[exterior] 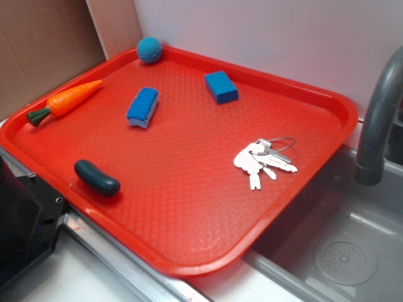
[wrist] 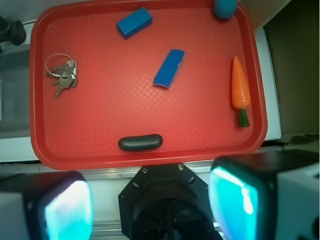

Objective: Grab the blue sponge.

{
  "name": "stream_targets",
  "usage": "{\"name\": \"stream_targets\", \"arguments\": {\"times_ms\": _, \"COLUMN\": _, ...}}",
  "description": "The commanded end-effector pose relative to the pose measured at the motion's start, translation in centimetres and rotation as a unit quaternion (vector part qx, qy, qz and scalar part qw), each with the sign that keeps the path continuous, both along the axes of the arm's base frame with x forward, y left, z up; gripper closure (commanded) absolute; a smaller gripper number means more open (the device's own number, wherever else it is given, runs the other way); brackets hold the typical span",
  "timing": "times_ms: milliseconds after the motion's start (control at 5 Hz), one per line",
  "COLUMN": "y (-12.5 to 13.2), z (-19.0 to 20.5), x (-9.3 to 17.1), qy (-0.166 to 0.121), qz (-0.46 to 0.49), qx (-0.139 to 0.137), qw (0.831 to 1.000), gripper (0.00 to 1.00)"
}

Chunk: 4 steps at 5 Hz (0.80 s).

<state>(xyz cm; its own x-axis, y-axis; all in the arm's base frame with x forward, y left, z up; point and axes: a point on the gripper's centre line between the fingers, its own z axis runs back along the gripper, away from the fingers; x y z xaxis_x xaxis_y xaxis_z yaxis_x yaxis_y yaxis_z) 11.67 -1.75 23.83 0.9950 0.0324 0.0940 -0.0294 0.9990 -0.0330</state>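
Note:
The blue sponge (exterior: 143, 107) (wrist: 169, 68) lies flat on the red tray (exterior: 189, 189) (wrist: 100, 125), left of the tray's middle in the exterior view; its pale lower layer shows along one side. My gripper (wrist: 150, 207) hangs high above the tray's near edge, over the black robot base (wrist: 165, 200). Its two fingers (wrist: 235, 197) with teal pads stand wide apart with nothing between them. The sponge is well ahead of the fingers in the wrist view. The gripper itself does not show in the exterior view.
On the tray also lie a solid blue block (exterior: 221, 87) (wrist: 134, 22), a teal knitted ball (exterior: 149, 49) (wrist: 225, 7), a toy carrot (exterior: 66, 100) (wrist: 240, 90), a dark oblong object (exterior: 96, 177) (wrist: 140, 142) and a bunch of keys (exterior: 264, 160) (wrist: 62, 75). A grey sink and faucet (exterior: 378, 119) stand right.

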Motion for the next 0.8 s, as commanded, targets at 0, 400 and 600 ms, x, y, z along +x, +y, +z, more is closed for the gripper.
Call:
{"name": "stream_targets", "arguments": {"times_ms": 0, "y": 0.0, "z": 0.0, "x": 0.0, "qy": 0.000, "qz": 0.000, "qx": 0.000, "qw": 1.000, "gripper": 0.00}}
{"name": "stream_targets", "arguments": {"times_ms": 400, "y": 0.7, "z": 0.7, "x": 9.1, "qy": -0.011, "qz": 0.075, "qx": -0.039, "qw": 0.996, "gripper": 0.00}}
{"name": "stream_targets", "arguments": {"times_ms": 600, "y": 0.9, "z": 0.2, "x": 11.3, "qy": -0.008, "qz": 0.086, "qx": -0.041, "qw": 0.995, "gripper": 0.00}}
